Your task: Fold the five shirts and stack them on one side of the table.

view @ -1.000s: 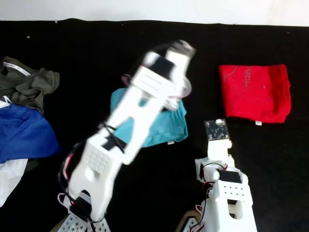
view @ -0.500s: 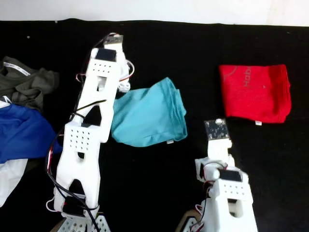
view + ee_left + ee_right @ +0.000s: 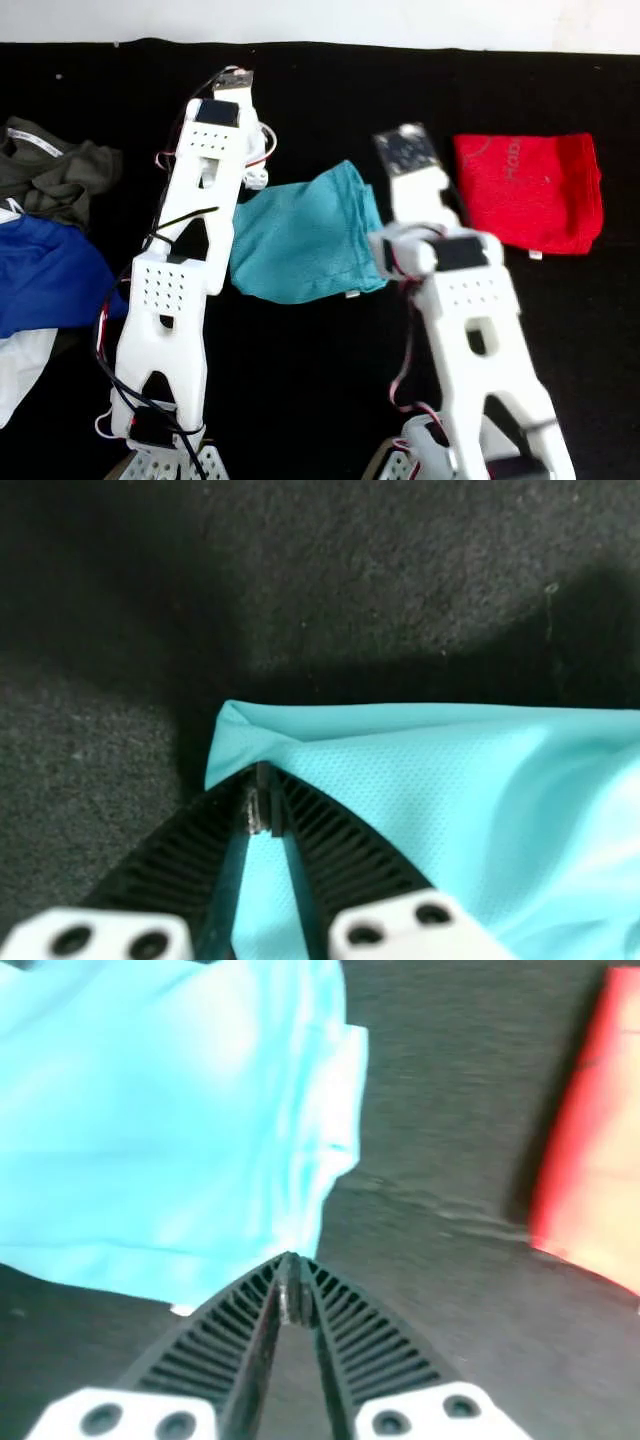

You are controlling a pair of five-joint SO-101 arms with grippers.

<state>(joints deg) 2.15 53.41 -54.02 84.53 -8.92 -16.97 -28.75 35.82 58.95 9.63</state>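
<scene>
A teal shirt lies spread flat in the middle of the black table. My left gripper is at its left corner, shut on the edge of the teal cloth. My right gripper is shut with nothing in it, just over the teal shirt's right edge, between it and the red shirt. The red shirt lies folded at the right. At the left edge lies a pile of an olive shirt, a blue shirt and a white shirt.
The left arm stretches over the table left of the teal shirt. The right arm reaches forward between the teal and red shirts. Bare black cloth lies along the far edge and at the front right.
The left arm swung left to the teal shirt's left corner, then held still. The right arm rose from its folded rest and reached forward to the teal shirt's right edge.
</scene>
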